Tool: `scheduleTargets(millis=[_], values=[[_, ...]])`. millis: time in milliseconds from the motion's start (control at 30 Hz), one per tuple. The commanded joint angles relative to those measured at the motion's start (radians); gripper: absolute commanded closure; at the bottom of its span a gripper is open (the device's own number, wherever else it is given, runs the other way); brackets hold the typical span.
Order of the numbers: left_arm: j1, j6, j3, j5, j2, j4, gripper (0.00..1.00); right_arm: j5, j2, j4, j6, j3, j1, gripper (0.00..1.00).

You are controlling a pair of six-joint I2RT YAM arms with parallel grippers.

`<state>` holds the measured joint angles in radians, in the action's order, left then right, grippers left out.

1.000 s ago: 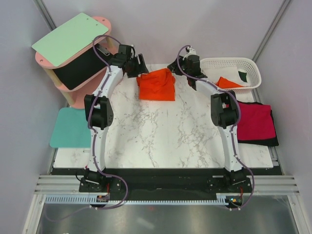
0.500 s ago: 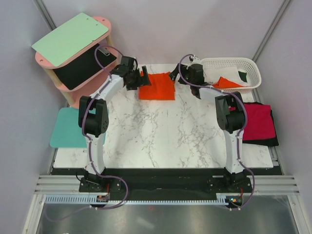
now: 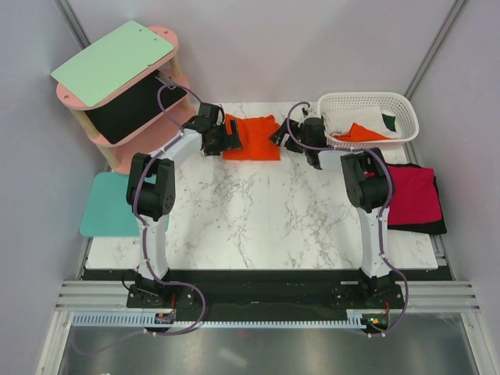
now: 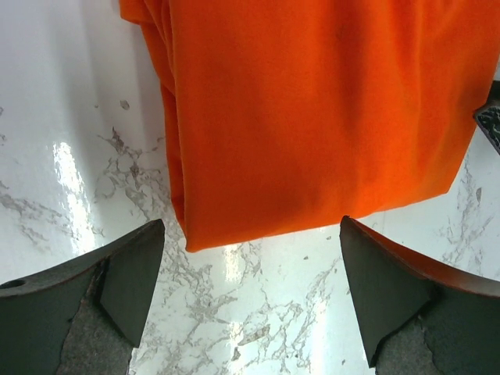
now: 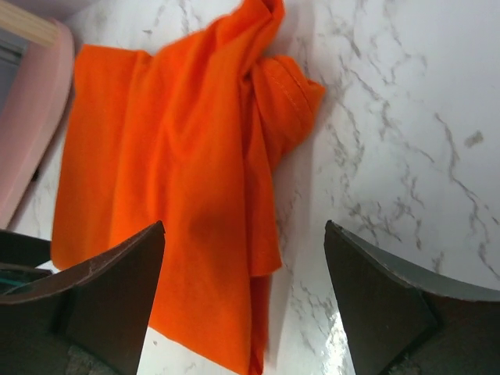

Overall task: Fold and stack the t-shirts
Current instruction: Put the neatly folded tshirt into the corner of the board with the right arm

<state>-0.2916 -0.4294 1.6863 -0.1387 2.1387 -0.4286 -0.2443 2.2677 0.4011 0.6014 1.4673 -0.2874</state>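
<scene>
A folded bright orange t-shirt lies flat at the back of the marble table. My left gripper is open and empty at its left edge. In the left wrist view the orange shirt lies just ahead of the open left gripper. My right gripper is open and empty at the shirt's right edge. In the right wrist view the right gripper stands over the shirt's edge without gripping it. A crimson red shirt lies folded on a black one at the right.
A white lattice basket at the back right holds white, orange and dark green cloth. A pink shelf with a mint green board stands at the back left. A teal mat lies at the left edge.
Both grippers let go of the orange shirt above the table, then came down empty to its edges. The shirt now lies smoother and lower than a second ago.
</scene>
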Motion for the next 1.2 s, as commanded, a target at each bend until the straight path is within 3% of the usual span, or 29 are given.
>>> scheduleTargets(millis=[0, 67, 133, 167, 200, 267, 300, 333, 400, 433, 567, 867, 1167], values=[[0.003, -0.016, 0.007, 0.027, 0.026, 0.054, 0.01, -0.046, 0.021, 0.058, 0.035, -0.033, -0.015, 0.12], [0.003, -0.019, 0.01, 0.027, 0.044, 0.057, 0.02, -0.052, 0.026, 0.062, 0.041, -0.042, -0.018, 0.14], [0.003, -0.02, 0.012, 0.03, 0.064, 0.06, 0.03, -0.064, 0.033, 0.077, 0.054, -0.05, -0.019, 0.22], [0.003, -0.025, 0.012, 0.03, 0.072, 0.059, 0.05, -0.072, 0.038, 0.082, 0.057, -0.053, -0.022, 0.26], [0.003, -0.025, 0.01, 0.027, 0.079, 0.065, 0.07, -0.09, 0.047, 0.091, 0.063, -0.055, -0.024, 0.38], [0.003, -0.026, 0.012, 0.019, 0.099, 0.07, 0.23, -0.107, 0.052, 0.102, 0.083, -0.062, -0.025, 0.5], [0.003, -0.026, 0.013, 0.017, 0.104, 0.068, 0.33, -0.118, 0.05, 0.107, 0.089, -0.067, -0.025, 0.61], [0.003, -0.029, 0.013, 0.021, 0.108, 0.067, 0.6, -0.118, 0.05, 0.11, 0.093, -0.074, -0.027, 0.66], [0.003, -0.032, 0.01, 0.025, 0.121, 0.062, 0.94, -0.118, 0.043, 0.114, 0.107, -0.1, -0.029, 0.8], [0.003, -0.041, 0.006, 0.036, 0.121, 0.062, 0.98, -0.125, 0.041, 0.122, 0.109, -0.11, -0.029, 0.83], [0.005, -0.049, -0.028, 0.027, 0.109, 0.06, 0.98, -0.125, 0.026, 0.134, 0.112, -0.176, -0.029, 0.92], [0.003, -0.08, -0.264, -0.012, -0.034, 0.062, 0.98, -0.145, -0.071, 0.019, 0.057, -0.281, -0.027, 0.94], [-0.009, -0.115, -0.605, -0.091, -0.236, 0.116, 0.98, -0.178, -0.269, -0.094, -0.002, -0.469, -0.045, 0.93]])
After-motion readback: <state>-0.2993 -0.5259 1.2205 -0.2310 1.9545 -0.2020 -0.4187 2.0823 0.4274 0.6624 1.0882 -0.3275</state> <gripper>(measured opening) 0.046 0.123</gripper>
